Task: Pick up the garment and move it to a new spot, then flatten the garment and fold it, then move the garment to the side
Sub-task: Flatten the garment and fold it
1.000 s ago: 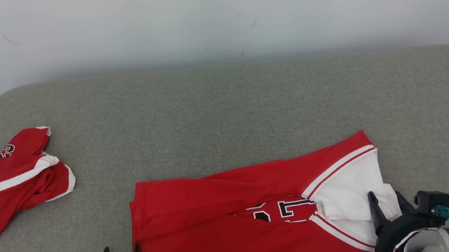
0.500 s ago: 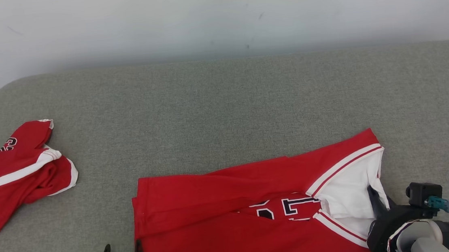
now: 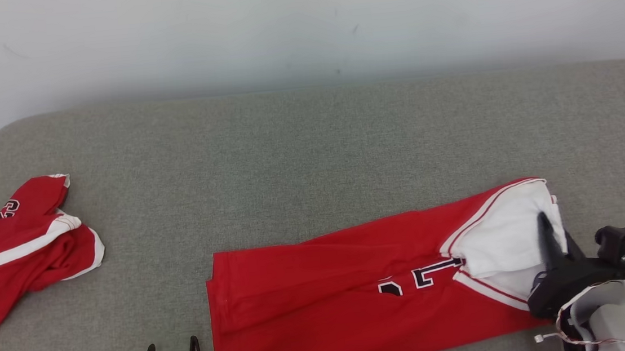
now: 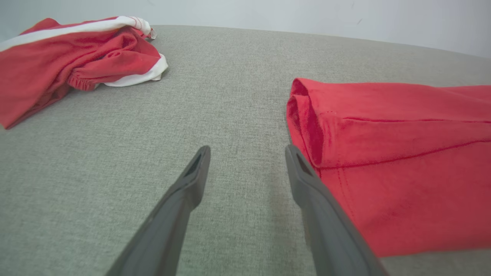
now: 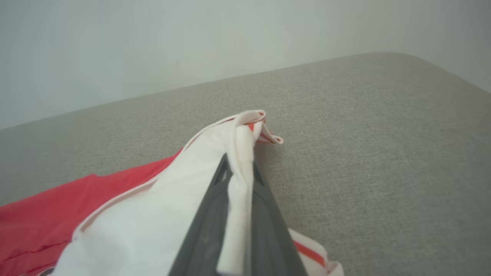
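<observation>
Far to the left of the garment [image 3: 329,298], near the rounded corner of the grey padded surface [image 3: 309,142], lies a crumpled red-and-white piece [image 3: 24,246], well apart from everything else.

Just left of the garment's folded left edge stands the left gripper [image 3: 171,344]. Its jaws are spread wide with nothing between them but bare grey cloth. In the left wrist view the gripper [image 4: 247,149] has one finger close beside the red hem [image 4: 303,115]; whether the two touch cannot be told.

The garment itself lies on the surface as a long red band folded lengthwise, slanting slightly away toward its right end. Dark, white-edged numerals [image 3: 420,279] peek out from the fold. Its right end is a white panel [image 3: 498,233] edged with red and white stripes.

At that right end sits the right gripper [image 3: 543,217], jaws pressed narrow on the white fabric. In the right wrist view the gripper [image 5: 239,168] has a strip of the panel [image 5: 153,214] pinched between its two dark fingers, and the cloth bunches into a ridge above the tips.

Count: two pieces of red clothing, one crumpled and one folded; two grippers, each with two fingers; one grey surface, with a pale wall [image 3: 300,29] behind it.
</observation>
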`<state>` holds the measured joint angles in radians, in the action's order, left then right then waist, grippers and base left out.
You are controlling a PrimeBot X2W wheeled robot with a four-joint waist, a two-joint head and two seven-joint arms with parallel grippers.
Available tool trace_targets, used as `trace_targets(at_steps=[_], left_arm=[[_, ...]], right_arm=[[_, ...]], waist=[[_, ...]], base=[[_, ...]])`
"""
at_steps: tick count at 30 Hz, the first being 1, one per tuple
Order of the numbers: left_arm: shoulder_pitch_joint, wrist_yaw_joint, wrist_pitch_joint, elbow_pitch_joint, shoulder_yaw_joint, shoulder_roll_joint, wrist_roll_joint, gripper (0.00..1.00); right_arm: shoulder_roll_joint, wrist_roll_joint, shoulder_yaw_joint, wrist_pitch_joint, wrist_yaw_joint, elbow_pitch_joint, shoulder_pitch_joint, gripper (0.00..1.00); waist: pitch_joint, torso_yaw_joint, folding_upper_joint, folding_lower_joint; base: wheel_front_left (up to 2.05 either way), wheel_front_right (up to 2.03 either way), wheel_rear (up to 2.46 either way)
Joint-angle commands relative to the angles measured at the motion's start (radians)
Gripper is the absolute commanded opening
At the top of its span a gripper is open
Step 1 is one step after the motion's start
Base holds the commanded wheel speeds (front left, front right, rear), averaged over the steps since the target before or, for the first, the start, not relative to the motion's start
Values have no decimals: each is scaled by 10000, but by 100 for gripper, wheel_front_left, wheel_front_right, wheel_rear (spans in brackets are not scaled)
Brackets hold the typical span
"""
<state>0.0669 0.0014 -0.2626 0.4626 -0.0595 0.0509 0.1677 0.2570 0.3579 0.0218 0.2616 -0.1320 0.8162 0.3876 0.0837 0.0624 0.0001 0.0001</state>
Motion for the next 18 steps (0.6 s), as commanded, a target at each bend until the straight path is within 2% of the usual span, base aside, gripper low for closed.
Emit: trace_targets(at_steps=[1, 7, 18], left_arm=[[-97, 44, -32, 27, -38, -9, 55, 100], [-167, 7, -32, 68, -199, -9, 125, 100], [-287, -103, -32, 185, -694, -7, 207, 100]], right_arm=[[-256, -140, -145, 37, 28, -620, -339, 0], [-627, -60, -1178, 40, 28, -1685, -729, 0], [-1036, 1083, -4747, -940, 28, -3006, -950, 0]], waist=[[-128, -90, -1, -1], [-342, -134, -1, -1], [-701, 394, -1, -1]], base=[[0, 0, 0], [0, 0, 0], [0, 0, 0]])
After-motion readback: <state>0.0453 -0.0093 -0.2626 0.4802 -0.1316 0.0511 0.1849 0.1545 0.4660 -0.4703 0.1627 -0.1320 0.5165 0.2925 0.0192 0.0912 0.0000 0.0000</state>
